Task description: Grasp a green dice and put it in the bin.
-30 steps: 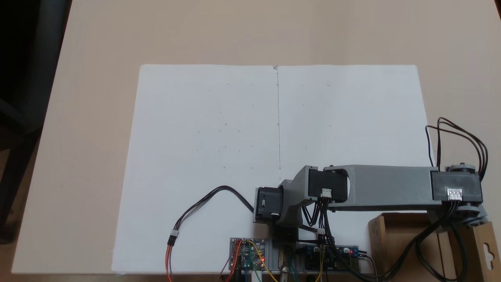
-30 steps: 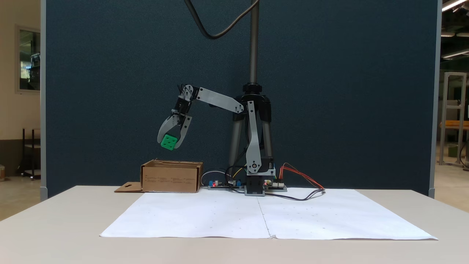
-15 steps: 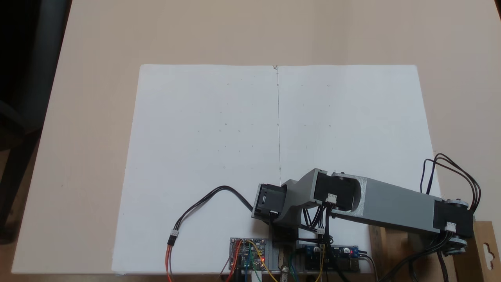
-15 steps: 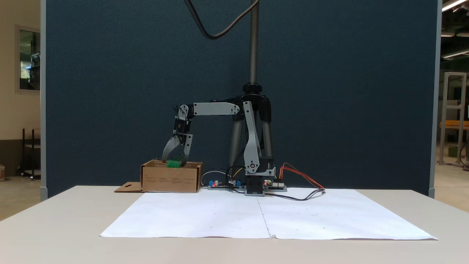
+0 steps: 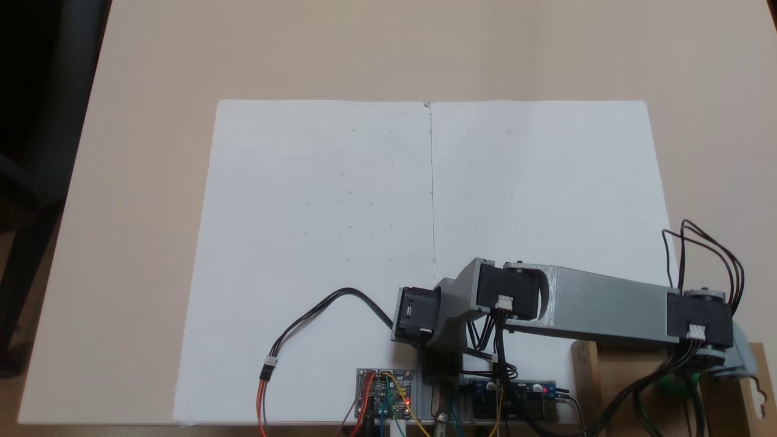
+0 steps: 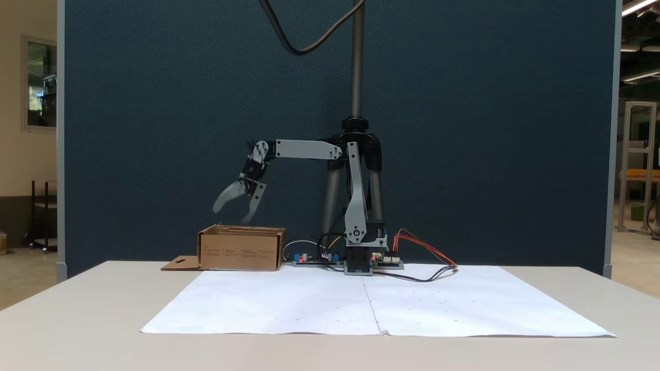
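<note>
The green dice lies inside the bin, a brown cardboard box at the lower right of a fixed view, partly behind black cables. In the other fixed view the bin stands at the back left of the table and its walls hide the dice. My gripper hangs just above the box's open top. It is open, its two grey fingers spread, and nothing is between them.
A large white paper sheet covers the table's middle. Circuit boards with coloured wires sit beside the arm's base. The box's flap with a hang-hole lies flat to its left. A tripod stands behind.
The gripper carried the dice down to the box top, opened and let it go, then rose a little. The dice now lies in the bin.
</note>
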Tool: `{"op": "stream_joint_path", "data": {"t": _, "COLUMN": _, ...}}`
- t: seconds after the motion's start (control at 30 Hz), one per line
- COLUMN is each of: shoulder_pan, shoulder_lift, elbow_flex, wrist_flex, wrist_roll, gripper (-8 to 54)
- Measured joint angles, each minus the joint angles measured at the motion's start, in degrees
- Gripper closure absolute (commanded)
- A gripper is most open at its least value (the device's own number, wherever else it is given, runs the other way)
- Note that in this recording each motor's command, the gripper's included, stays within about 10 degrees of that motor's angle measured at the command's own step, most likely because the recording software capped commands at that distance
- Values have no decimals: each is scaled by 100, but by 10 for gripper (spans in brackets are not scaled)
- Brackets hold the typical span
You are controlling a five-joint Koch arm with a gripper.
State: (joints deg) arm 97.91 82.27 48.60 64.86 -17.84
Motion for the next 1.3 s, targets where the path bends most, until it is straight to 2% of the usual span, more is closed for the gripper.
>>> {"op": "stream_joint_path", "data": {"t": 0.13, "shoulder_pan": -747, "shoulder_lift": 167, "elbow_flex": -413, "wrist_flex": -18, "wrist_roll": 563, "gripper": 43}}
{"op": "stream_joint_path", "data": {"t": 0.3, "shoulder_pan": -1951, "shoulder_lift": 475, "elbow_flex": -413, "wrist_flex": -18, "wrist_roll": 800, "gripper": 14}}
{"op": "stream_joint_path", "data": {"t": 0.73, "shoulder_pan": -5177, "shoulder_lift": 1151, "elbow_flex": -413, "wrist_flex": -9, "wrist_roll": 1327, "gripper": 13}}
{"op": "stream_joint_path", "data": {"t": 0.93, "shoulder_pan": -6873, "shoulder_lift": 1151, "elbow_flex": -413, "wrist_flex": -9, "wrist_roll": 1362, "gripper": 15}}
{"op": "stream_joint_path", "data": {"t": 1.3, "shoulder_pan": -8543, "shoulder_lift": 598, "elbow_flex": -396, "wrist_flex": -554, "wrist_roll": 1362, "gripper": 17}}
